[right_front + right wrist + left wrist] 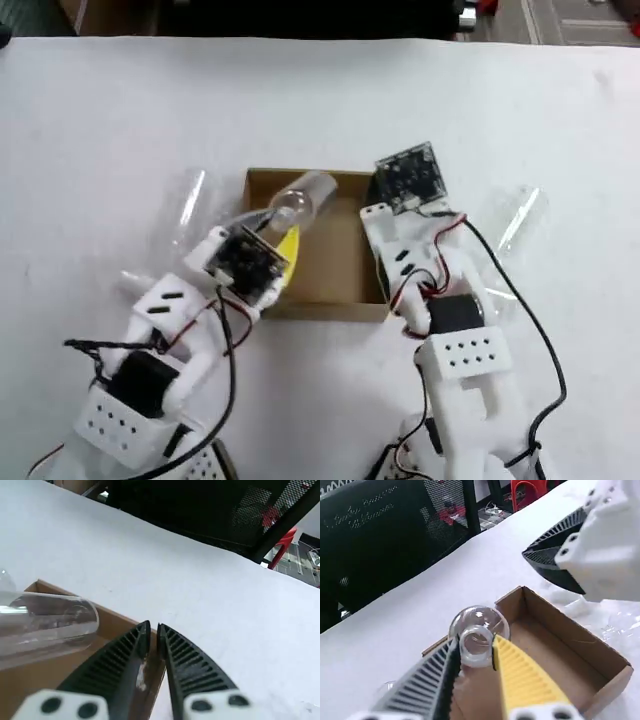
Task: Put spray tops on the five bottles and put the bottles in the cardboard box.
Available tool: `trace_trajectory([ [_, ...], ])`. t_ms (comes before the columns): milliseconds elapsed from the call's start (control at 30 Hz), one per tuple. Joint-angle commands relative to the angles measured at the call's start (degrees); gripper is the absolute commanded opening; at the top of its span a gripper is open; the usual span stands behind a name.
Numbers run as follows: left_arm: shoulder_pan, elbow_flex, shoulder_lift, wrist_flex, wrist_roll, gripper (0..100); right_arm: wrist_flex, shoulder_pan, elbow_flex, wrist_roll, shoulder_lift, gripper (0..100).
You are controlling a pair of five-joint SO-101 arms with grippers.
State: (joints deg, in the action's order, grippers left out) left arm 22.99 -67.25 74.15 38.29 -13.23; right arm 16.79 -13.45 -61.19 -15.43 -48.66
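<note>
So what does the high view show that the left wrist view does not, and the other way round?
High view: the left arm and the cables. Left wrist view: the bottle's open neck between the fingers, and a black mesh panel behind the table. Both: the box, the bottle, the left gripper shut on it, part of the right arm.

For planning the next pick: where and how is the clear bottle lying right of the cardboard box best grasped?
Probably around its middle, from above, closing across its long axis. The clear bottle lies on its side, slanted, on the table, both round flanks free. Which end is the neck I cannot tell.
</note>
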Motion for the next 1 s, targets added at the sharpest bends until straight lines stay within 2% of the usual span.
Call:
trace_trajectory([
  [0, -2.3, 9.2, 0.4, 6.6, 2.3, 2, -6.9, 3.4, -1.7, 7.0, -0.5, 1.6],
  [133, -1.6, 14.2, -3.6, 9.8, 0.2, 2, -9.5, 7.7, -3.0, 11.0, -0.1, 1.6],
  [267, -1.1, 23.1, -17.1, 12.7, -0.5, 2, -13.1, 9.5, -5.2, 14.2, -0.1, 1.6],
  [600, -1.4, 60.3, -51.5, 33.8, -0.5, 2, -22.1, 10.2, -10.7, 14.3, 0.0, 1.6],
  [867, -1.6, 81.2, -70.3, 45.5, -0.7, 2, -22.2, 10.3, -11.0, 14.2, 0.0, 1.6],
  [967, -2.6, 87.6, -75.2, 49.4, -3.6, 2, -22.2, 10.2, -11.0, 14.2, 0.0, 1.6],
])
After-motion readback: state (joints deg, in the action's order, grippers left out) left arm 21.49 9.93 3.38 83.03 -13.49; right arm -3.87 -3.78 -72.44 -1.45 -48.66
